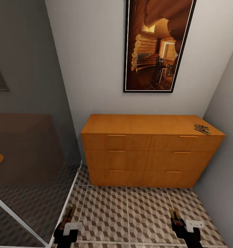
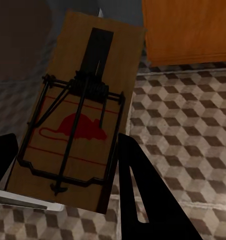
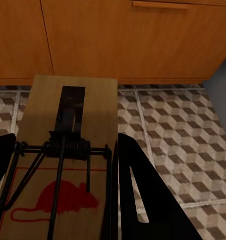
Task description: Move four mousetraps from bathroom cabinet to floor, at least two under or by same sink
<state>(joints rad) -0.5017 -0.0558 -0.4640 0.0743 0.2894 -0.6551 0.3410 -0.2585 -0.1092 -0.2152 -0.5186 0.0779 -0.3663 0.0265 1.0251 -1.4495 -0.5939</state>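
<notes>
Mousetraps are split between the claws and the cabinet. The left claw is clenched on one mousetrap, its wooden board pinched between the dark fingers, red mouse print and wire spring facing the camera. The right claw grasps a second mousetrap the same way, held low above the bathroom floor in front of the cabinet. Two further traps lie on the cabinet's top near its right front corner, close together. By my reading the task is at an early stage: none sits on the tiles yet, and the sink is not here to judge against. All six drawer fronts look closed, so their contents cannot be told.
</notes>
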